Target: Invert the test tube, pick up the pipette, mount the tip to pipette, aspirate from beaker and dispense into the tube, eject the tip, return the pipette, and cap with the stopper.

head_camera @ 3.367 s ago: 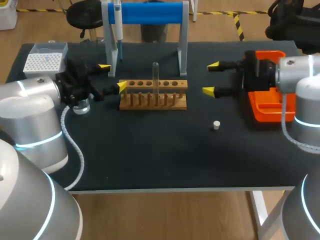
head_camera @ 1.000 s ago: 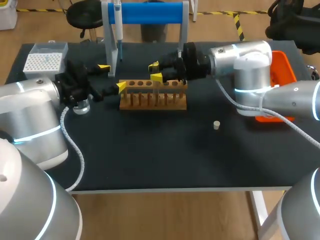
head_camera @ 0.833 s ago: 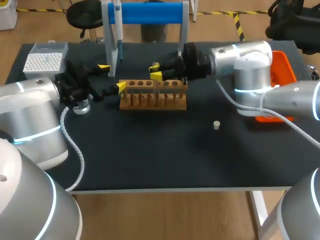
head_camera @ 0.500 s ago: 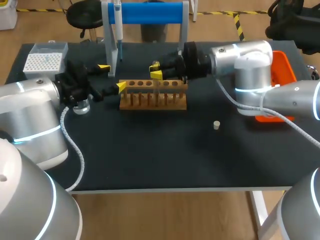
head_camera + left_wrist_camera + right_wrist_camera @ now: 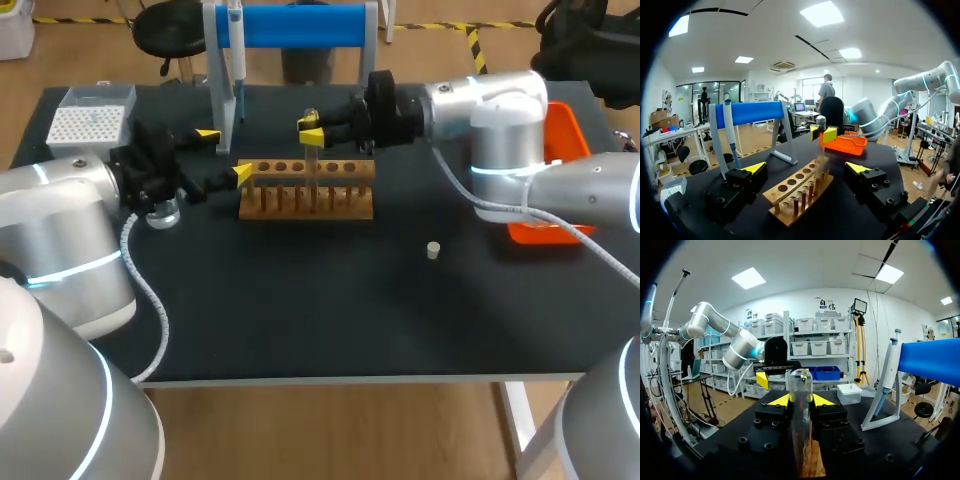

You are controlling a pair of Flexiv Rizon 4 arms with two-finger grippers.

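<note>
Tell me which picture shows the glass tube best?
The right wrist view: the clear glass test tube stands close, held in the right tool. The head and left wrist views show it small and thin.

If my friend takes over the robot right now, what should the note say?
Right gripper: jaws shut on the test tube, upright at the wooden rack, rounded end up.
Left gripper: open, empty, by the rack's end.
Pipette hangs on its stand; stopper lies on the table.
Done: tube grasped.
Left: inverting it and all pipette steps, then capping.
</note>
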